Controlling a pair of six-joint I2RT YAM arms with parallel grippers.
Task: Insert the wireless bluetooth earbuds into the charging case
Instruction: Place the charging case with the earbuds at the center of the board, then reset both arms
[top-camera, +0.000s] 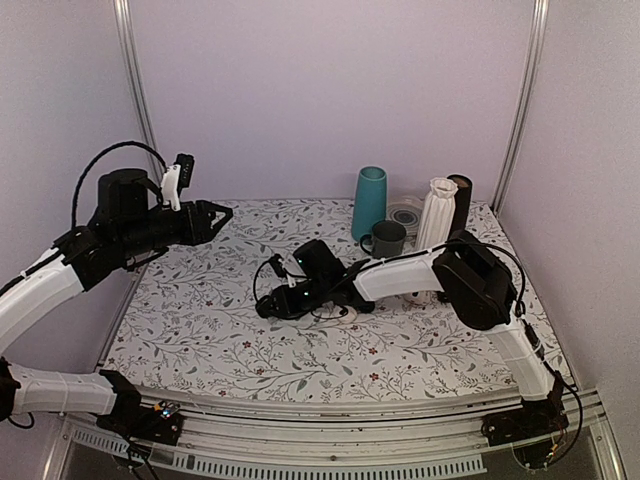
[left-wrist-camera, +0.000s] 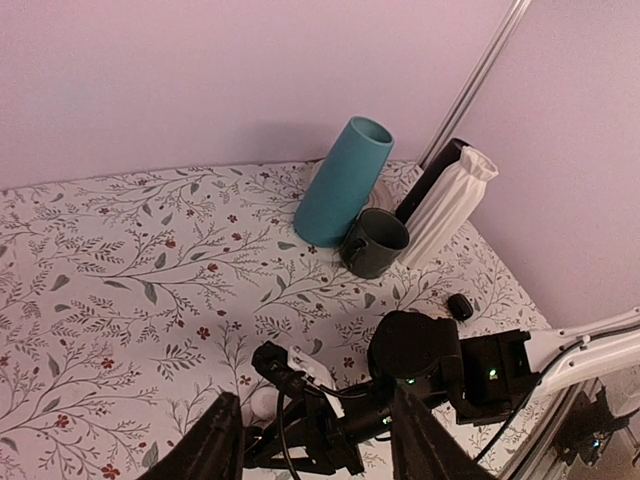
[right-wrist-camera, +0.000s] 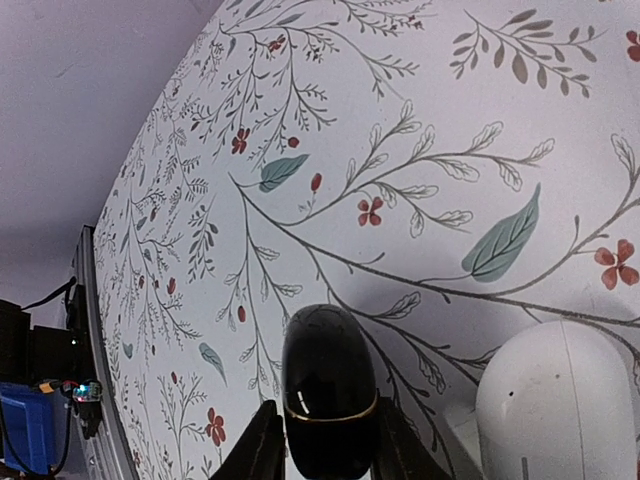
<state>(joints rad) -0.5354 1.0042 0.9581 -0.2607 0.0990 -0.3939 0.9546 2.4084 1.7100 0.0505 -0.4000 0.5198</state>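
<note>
A: Seeing one earbud (left-wrist-camera: 460, 306) loose on the table (top-camera: 200, 330), near the foot of the white vase (left-wrist-camera: 448, 205). Can't find the second one.
B: Case?
A: Black case (right-wrist-camera: 328, 370) is mid-table, well apart from the earbud. Right claw (right-wrist-camera: 325, 425) is clenched on its sides. White case (right-wrist-camera: 555, 400) just beside it.
B: Left claw (left-wrist-camera: 312, 440)?
A: Released, nothing between the fingers, raised over the table's left side. Mug (left-wrist-camera: 375, 242) stands just beside the teal vase (left-wrist-camera: 343, 182) at the back.
</note>
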